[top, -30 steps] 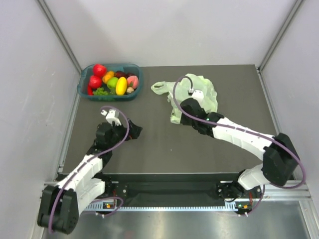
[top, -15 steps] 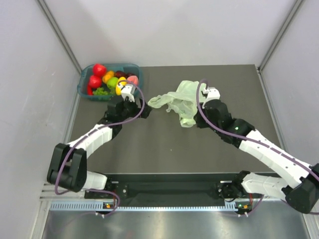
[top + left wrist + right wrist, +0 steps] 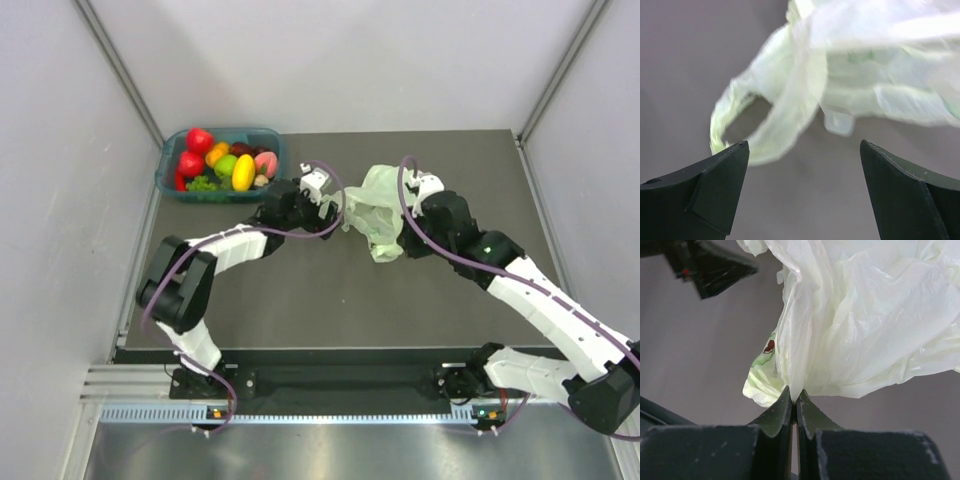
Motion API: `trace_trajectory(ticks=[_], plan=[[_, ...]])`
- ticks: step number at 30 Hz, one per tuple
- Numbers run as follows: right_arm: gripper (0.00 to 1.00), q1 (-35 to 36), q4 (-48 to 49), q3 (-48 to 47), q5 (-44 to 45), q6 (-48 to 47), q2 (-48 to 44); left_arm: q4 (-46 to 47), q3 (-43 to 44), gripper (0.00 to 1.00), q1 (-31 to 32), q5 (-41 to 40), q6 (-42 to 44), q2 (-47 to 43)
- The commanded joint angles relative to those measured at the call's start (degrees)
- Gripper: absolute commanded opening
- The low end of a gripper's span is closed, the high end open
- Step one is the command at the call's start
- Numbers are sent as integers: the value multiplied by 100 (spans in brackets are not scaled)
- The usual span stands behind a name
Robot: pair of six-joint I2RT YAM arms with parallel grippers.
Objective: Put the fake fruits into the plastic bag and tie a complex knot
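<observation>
From the top camera I see the thin pale-green translucent plastic bag [image 3: 376,208] crumpled mid-table on the dark grey tabletop [image 3: 330,300], between my two arms. The left gripper [image 3: 333,208] sits at the bag's left edge and the right gripper [image 3: 403,236] at its right side. The small glossy plastic fruits [image 3: 226,163] are all in the teal rectangular plastic basket [image 3: 273,152] at the far left corner, well apart from the bag.

On the left wrist camera, the left gripper [image 3: 802,192] is spread wide with nothing between its fingers. One loop handle [image 3: 782,120] of the bag [image 3: 875,75] lies just ahead.

On the right wrist camera, the right gripper [image 3: 793,401] is pinched tight on a fold of the bag [image 3: 865,325], which is bunched above the fingertips.
</observation>
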State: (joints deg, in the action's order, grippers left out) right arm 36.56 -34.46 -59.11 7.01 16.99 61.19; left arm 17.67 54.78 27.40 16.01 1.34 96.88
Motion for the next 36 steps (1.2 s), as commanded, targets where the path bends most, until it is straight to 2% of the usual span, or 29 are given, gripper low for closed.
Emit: trace_trajectory(ticks=[1,6,9,10,11,13,14,16,18,19,21,23,24,25,26,29,32,33,36], plan=[[0,-113,-122,-408,-349,-266,-142,193,664,96,-6,-387,498,550],[0,-166,-289,-452,-454,-363,-362,61,1578,88,-6,-1064,455,1447],[0,-219,-456,-470,-402,-398,-493,-148,1991,70,-24,-1504,262,1746],[0,-228,-474,-452,-358,-399,-537,-298,2288,51,-50,-1443,244,1816],[0,-254,-561,-417,-349,-381,-616,-508,2474,41,-50,-1486,148,1973],[0,-298,-606,-356,-297,-355,-713,-1165,3078,14,-76,-1757,-37,2159],[0,-307,-667,-277,-270,-337,-809,-1370,3265,8,-103,-1838,-116,2325],[0,-333,-764,-145,-87,-241,-915,-1983,3773,6,-217,-1909,-537,2458],[0,-412,-983,-66,203,13,-1056,-2249,3978,8,-305,-1900,-863,2546],[0,-439,-1080,-13,692,128,-1126,-2407,4092,9,-349,-1969,-934,2538],[6,-500,-1370,57,1204,488,-1188,-2470,4067,8,-358,-2268,-1057,2459],[14,-596,-1563,154,1934,777,-1241,-2339,3962,5,-358,-2051,-1075,2231],[31,-640,-1564,189,2058,779,-1250,-2243,3761,3,-349,-1658,-1057,2125],[57,-658,-1521,268,2042,753,-1267,-2137,3654,3,-332,-1428,-1066,1881],[61,-676,-1459,295,2024,657,-1276,-1997,3549,2,-323,-1286,-1075,1765],[64,-676,-1257,321,1920,438,-1241,-2074,3363,0,-183,-811,-961,1378],[66,-685,-810,330,1087,-89,-1311,-2442,3390,1,46,-722,-943,1176],[66,-676,-634,452,457,-230,-1442,-2487,3364,1,99,-679,-978,1140],[58,-676,201,663,-460,-495,-1557,-2654,3328,2,143,-433,-1119,1026]])
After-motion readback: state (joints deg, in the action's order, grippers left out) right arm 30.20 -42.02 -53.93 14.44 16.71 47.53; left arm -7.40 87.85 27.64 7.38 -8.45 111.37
